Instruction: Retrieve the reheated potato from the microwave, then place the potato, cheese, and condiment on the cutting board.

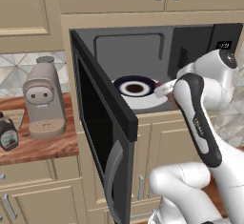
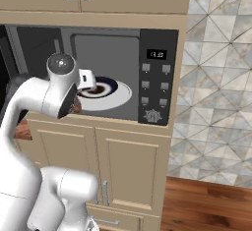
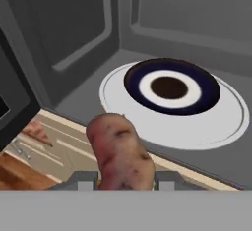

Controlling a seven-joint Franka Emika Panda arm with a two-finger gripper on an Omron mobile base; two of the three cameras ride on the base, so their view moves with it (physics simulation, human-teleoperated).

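Note:
My gripper [image 3: 123, 182] is shut on the potato [image 3: 120, 151], a reddish-brown rough lump that stands up between the fingertips. It hangs over the front sill of the microwave [image 1: 143, 51], whose door [image 1: 102, 123] swings wide open to the left. Inside, a dark blue and white plate [image 3: 170, 87] lies bare on the white turntable [image 3: 216, 127]. The condiment [image 1: 7, 133], a squat dark bottle, stands on the counter at far left, in front of a corner of the cutting board [image 1: 14, 116]. The cheese is out of view.
A beige coffee machine [image 1: 44, 99] stands on the reddish-brown counter [image 1: 52, 147] between the bottle and the open door. The microwave's button panel [image 2: 157, 85] is on its right. Cabinets run above and below, and my arm crosses in front of the opening.

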